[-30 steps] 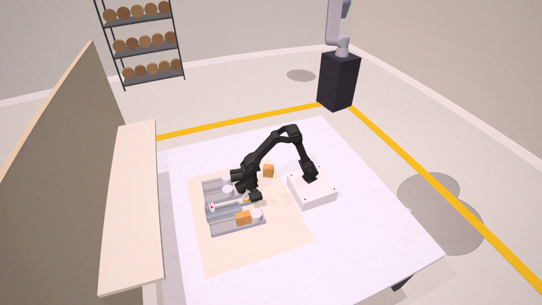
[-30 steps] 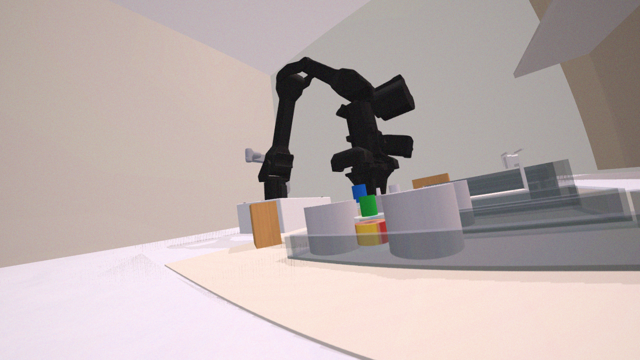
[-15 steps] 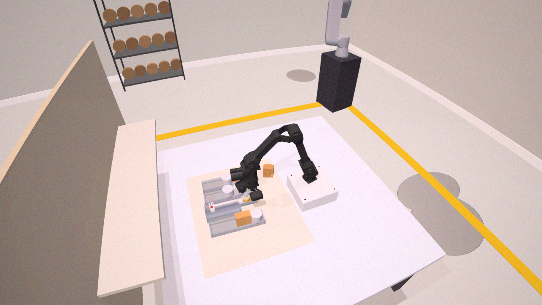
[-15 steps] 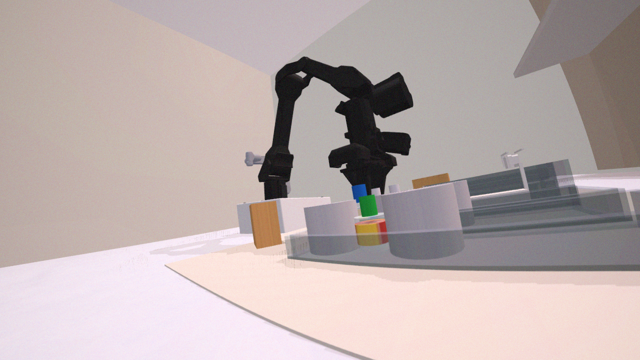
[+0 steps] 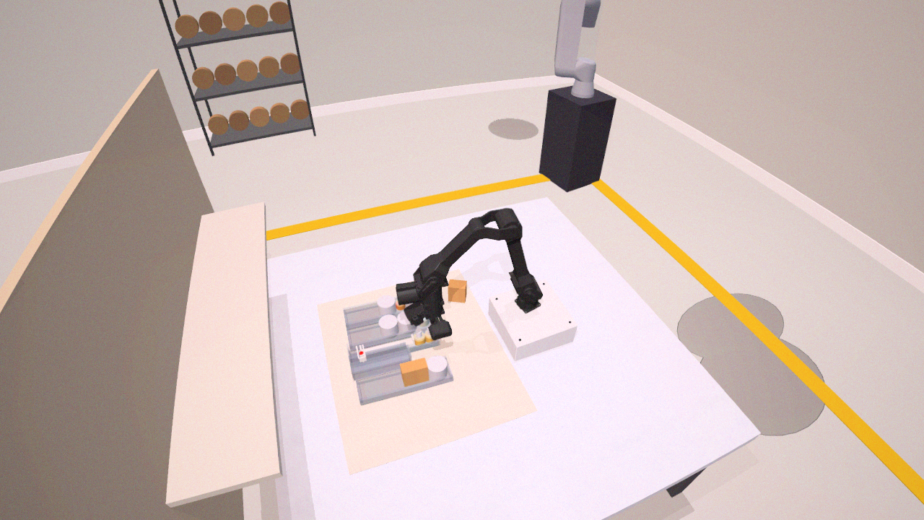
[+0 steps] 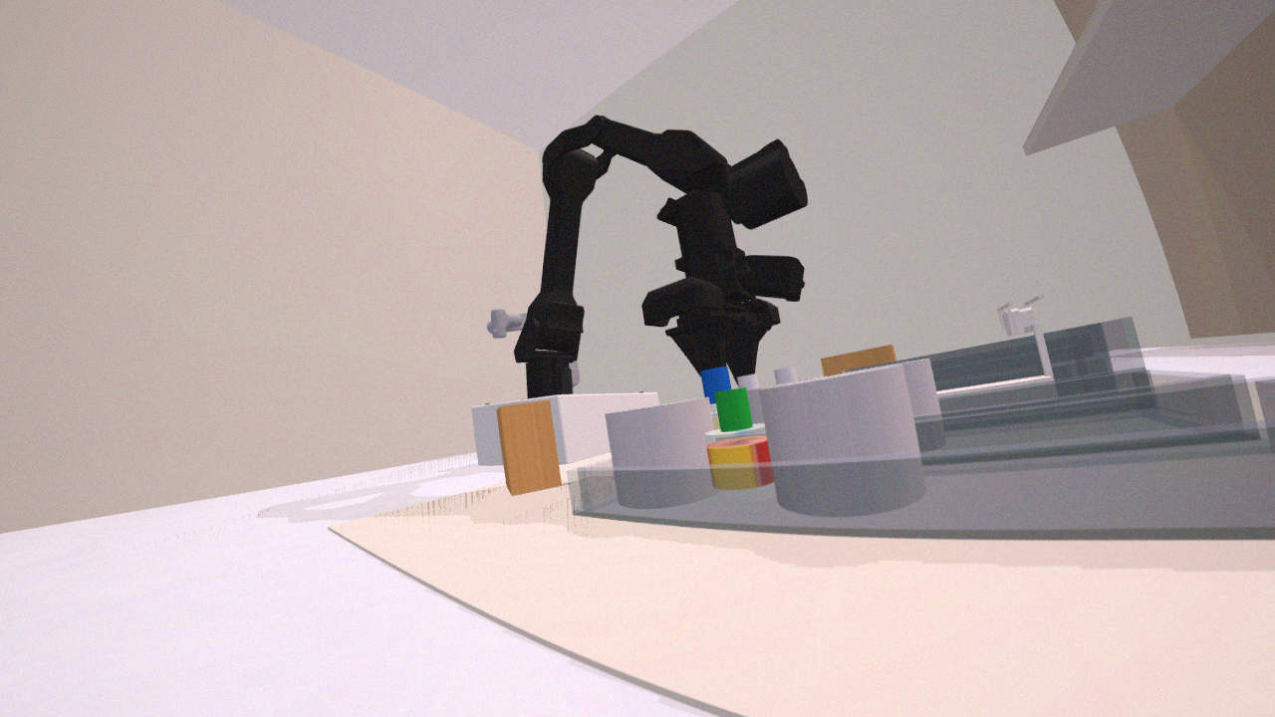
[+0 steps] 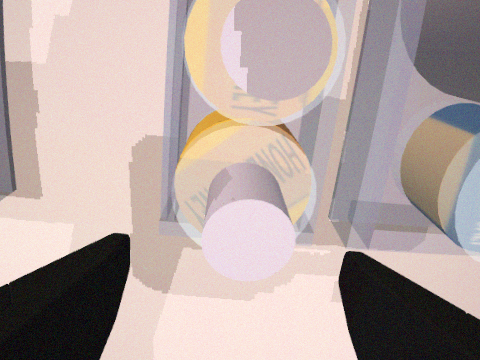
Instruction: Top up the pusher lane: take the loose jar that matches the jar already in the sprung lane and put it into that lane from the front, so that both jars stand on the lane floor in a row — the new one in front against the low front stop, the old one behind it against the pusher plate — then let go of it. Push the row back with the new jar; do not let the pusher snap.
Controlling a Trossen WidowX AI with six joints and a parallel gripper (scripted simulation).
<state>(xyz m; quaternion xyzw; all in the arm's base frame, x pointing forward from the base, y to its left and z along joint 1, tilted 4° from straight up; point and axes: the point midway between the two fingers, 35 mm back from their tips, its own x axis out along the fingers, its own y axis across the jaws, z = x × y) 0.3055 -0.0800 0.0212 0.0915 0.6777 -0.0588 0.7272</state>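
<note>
The new jar (image 7: 240, 145) (image 5: 429, 335), with yellow label and white knob, stands upright at the front end of the sprung lane (image 7: 173, 125). The matching old jar (image 7: 205, 55) (image 5: 419, 338) stands directly behind it, close against it. My gripper (image 7: 237, 259) (image 6: 730, 366) is open, its fingers clear of the front jar on both sides, a little forward of its knob. The front jar's base and its contact with the low front stop are hidden from above. The pusher plate is out of the wrist view. A white marker with a red dot (image 5: 361, 352) stands at the lane's rear.
A blue-labelled jar (image 7: 435, 165) stands just right of the lane in the wrist view. A green-knobbed jar (image 6: 734, 409) stands between large white cylinders (image 6: 661, 454) (image 6: 842, 436) in a neighbouring lane. Orange blocks (image 5: 456, 290) (image 5: 413, 372) stand on both sides. A white cylinder (image 5: 437, 367) stands beside one block.
</note>
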